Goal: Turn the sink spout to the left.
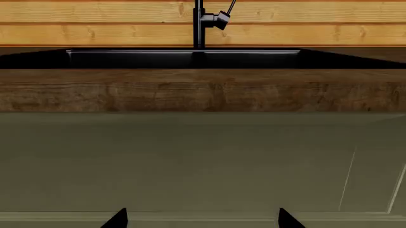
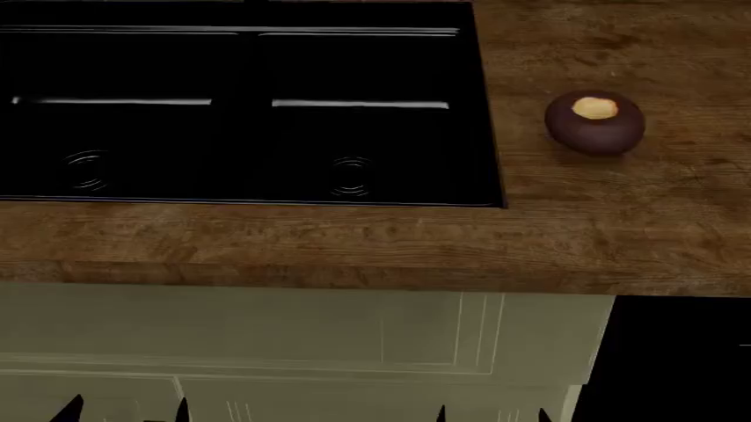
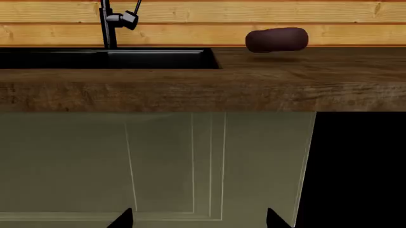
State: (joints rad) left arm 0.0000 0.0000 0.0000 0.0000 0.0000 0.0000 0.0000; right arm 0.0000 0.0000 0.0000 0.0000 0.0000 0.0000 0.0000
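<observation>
Dark round object (image 2: 595, 123) beside sink (image 2: 487, 132)

We see the sink spout (image 1: 198, 23) as a black upright post before the wooden plank wall (image 1: 76, 23), a short bracket and a thin lever (image 1: 229, 8) jutting from one side. Below it lies the sink (image 1: 184, 59), set into the wooden surface (image 1: 203, 90). Pale cabinet fronts (image 1: 178, 161) fill the rest. Our left tool (image 1: 201, 219) shows only two dark fingertips, spread well apart.

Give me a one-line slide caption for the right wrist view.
Right gripper open, low before the cabinet; sink spout and dark round object on the wooden counter above.
</observation>
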